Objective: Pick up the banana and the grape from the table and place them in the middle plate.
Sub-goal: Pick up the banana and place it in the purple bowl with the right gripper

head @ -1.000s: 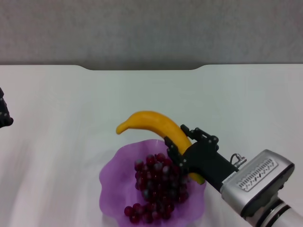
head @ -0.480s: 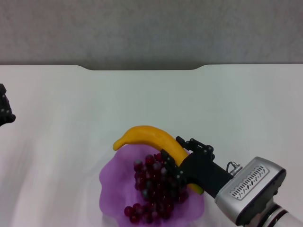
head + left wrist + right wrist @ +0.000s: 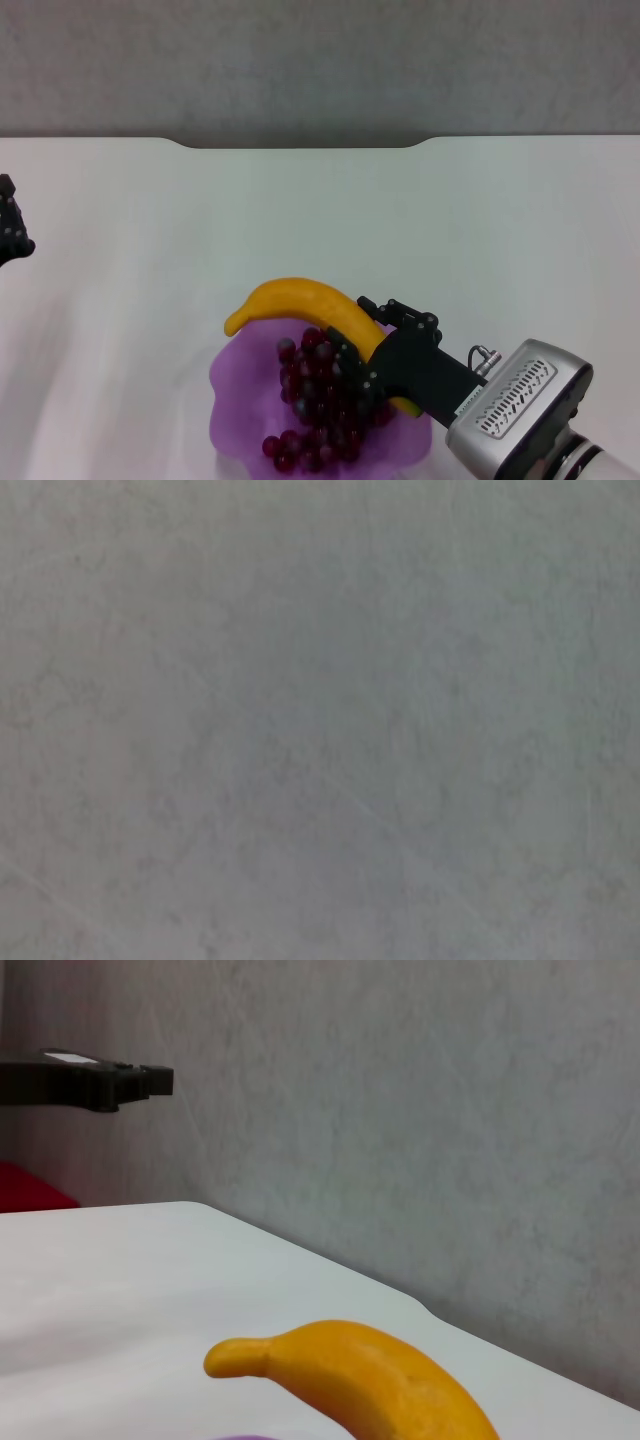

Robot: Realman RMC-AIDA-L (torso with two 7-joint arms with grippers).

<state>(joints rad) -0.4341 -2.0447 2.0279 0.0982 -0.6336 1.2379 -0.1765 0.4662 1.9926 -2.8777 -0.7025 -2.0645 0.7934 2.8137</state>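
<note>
The right gripper (image 3: 368, 345) pinches the banana (image 3: 300, 303) near its lower right end. The banana's long axis runs from lower right toward centre left of the head view, over the grapes (image 3: 325, 400) already lying in the purple plate (image 3: 228, 405). The left gripper (image 3: 10, 235) sits at the far left edge, well apart; its finger state cannot be determined.

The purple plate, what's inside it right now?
The translucent purple scalloped plate holds a bunch of dark red grapes. The right pincer holds a curved yellow banana over it; the plate floor beneath them is hidden.
</note>
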